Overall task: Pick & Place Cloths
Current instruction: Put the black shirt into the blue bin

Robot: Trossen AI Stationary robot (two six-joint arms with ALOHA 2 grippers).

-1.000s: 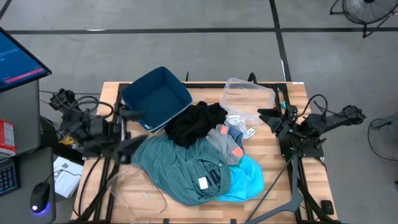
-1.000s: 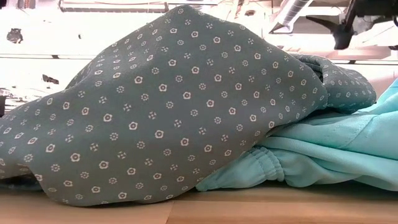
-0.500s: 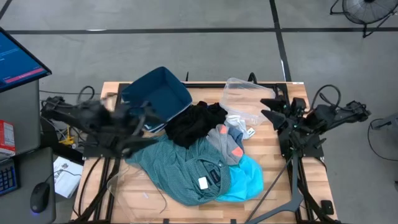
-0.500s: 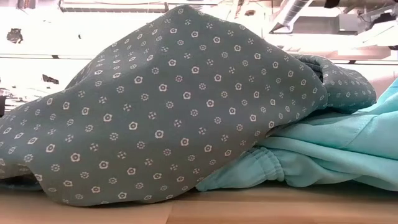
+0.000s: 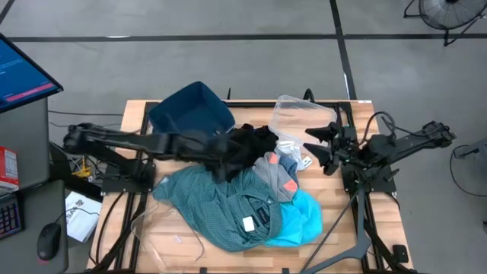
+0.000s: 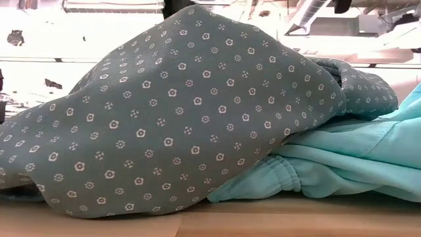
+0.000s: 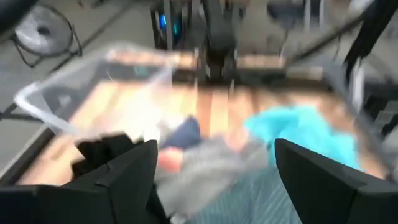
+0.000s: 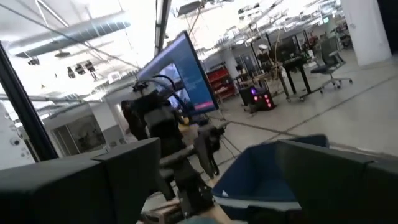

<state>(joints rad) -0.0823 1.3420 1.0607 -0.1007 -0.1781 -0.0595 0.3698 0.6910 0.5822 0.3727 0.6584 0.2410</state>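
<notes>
Reaching across the wooden table (image 5: 346, 228), the left gripper (image 5: 225, 149) hovered with fingers spread over the black garment (image 5: 242, 152), just beside the dark blue bin (image 5: 192, 118). The teal patterned shirt (image 5: 221, 205) lay in front, grey-and-coral socks (image 5: 275, 173) and the turquoise top (image 5: 300, 219) beside it. The right gripper (image 5: 313, 141) hung open near the clear tub (image 5: 300, 114).

Left tool (image 5: 228, 146) now over black garment (image 5: 242, 152).
</notes>
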